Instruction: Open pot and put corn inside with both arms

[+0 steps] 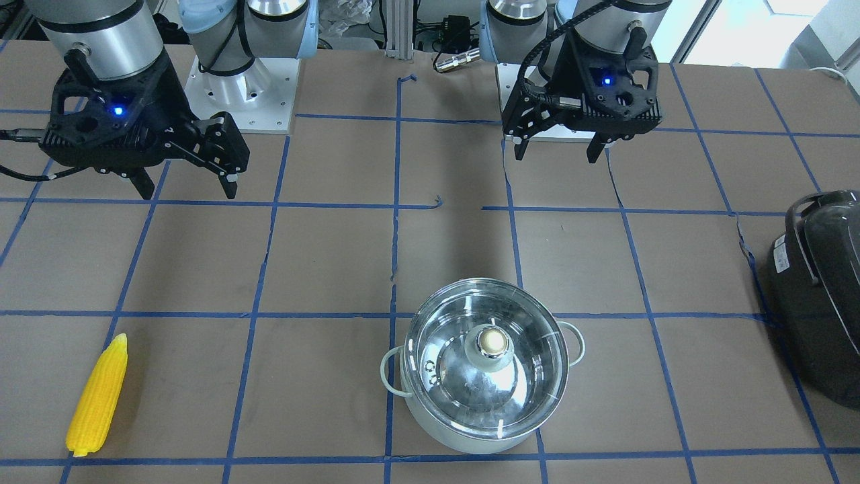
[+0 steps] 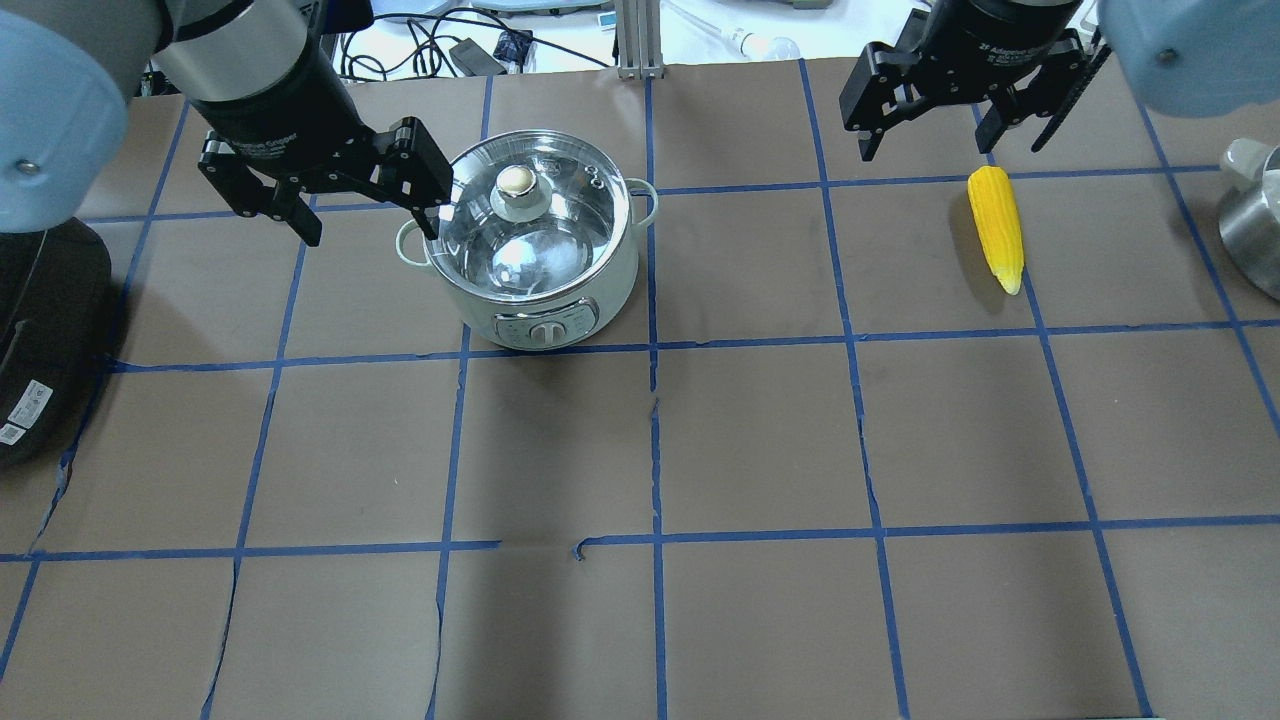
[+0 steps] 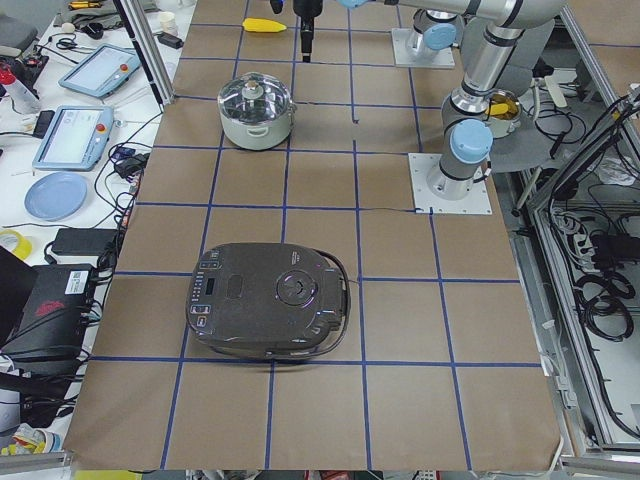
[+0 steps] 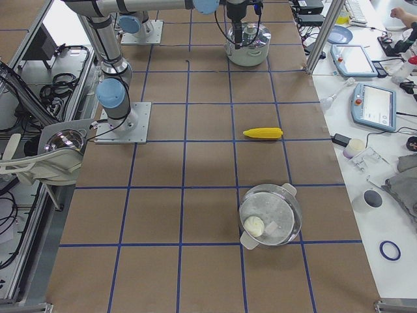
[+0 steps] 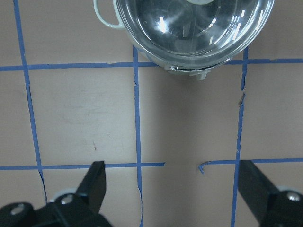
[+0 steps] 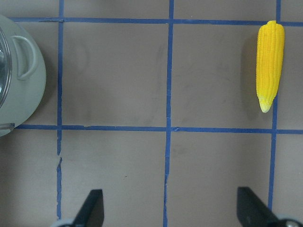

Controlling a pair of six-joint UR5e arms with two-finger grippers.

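The task is at its very start: the pot (image 2: 545, 310) stands closed on the worktop (image 2: 650, 450), its glass lid (image 1: 470, 380) seated and the knob (image 1: 492, 341) untouched. The corn (image 2: 997, 228) lies flat, well apart from the pot, on the robot's right side.

The left claw (image 2: 370, 230) hangs beside the pot, spread wide and holding nothing. The right claw (image 2: 924, 148) hovers high up, off the corn's pointed end, also spread and empty.

The opening step looks due first. The left claw would need to centre over the knob, come down and pinch it, then lift the lid straight up. The right claw would need to drop over the middle of the corn, fingers set across its width.

The left wrist view cuts the pot off at the top edge, so the knob barely shows there. Glare on the lid hides whether the pot is empty. The left claw sits well above the pot's handle. A second metal vessel (image 2: 1252, 240) is clipped at the overhead view's right edge.
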